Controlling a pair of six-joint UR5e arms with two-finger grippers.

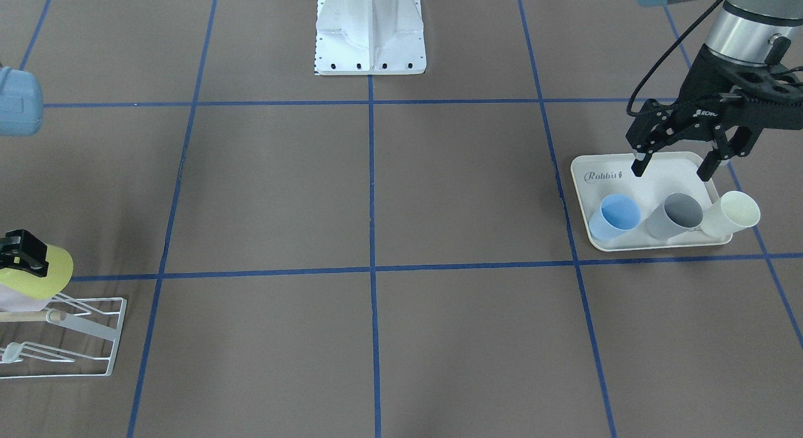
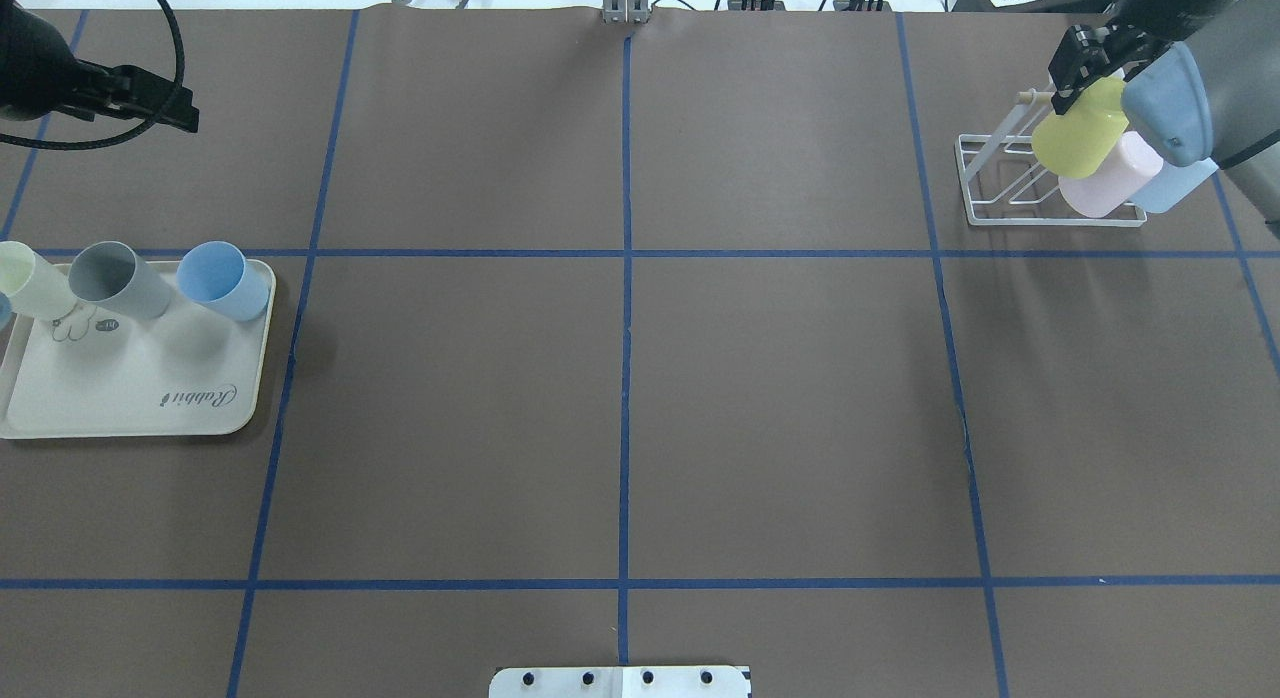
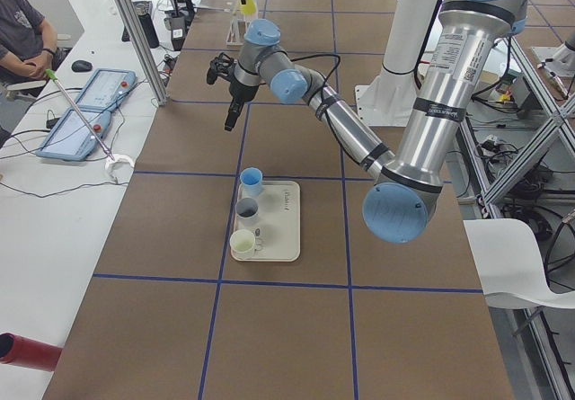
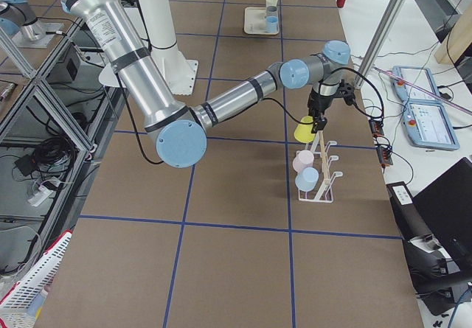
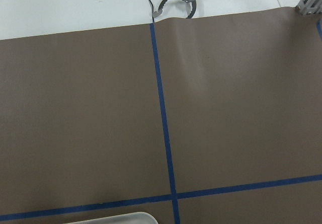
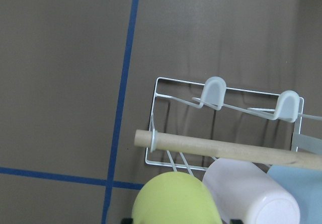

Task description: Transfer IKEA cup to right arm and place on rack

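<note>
Brown paper gridded with blue tape covers the table (image 2: 620,428), and the two arms work at its opposite ends. The white wire rack (image 6: 215,91) with its wooden dowel (image 6: 221,147) sits directly beneath the right fingers (image 1: 25,253); a cream tray (image 2: 130,388) lies under the left fingers (image 1: 642,160). The right fingers are clamped on one end of the yellow-green cup (image 2: 1078,130) and hold it tilted just above the rack, beside a pink cup (image 2: 1108,178) and a pale blue cup (image 2: 1180,183) sitting there. Whether rim or base is pinched I cannot tell. The left fingers hang spread and empty, above and apart from the blue cup (image 1: 616,215), grey cup (image 1: 676,215) and off-white cup (image 1: 731,213) on the tray. The handover looks done, with placing in hand. The cup reads as thin moulded plastic: light and stiff enough for a firm pinch, but smooth and tapered, so it could slip or swing. It is best held across the wall near one end and lowered squarely over a free peg.
</note>
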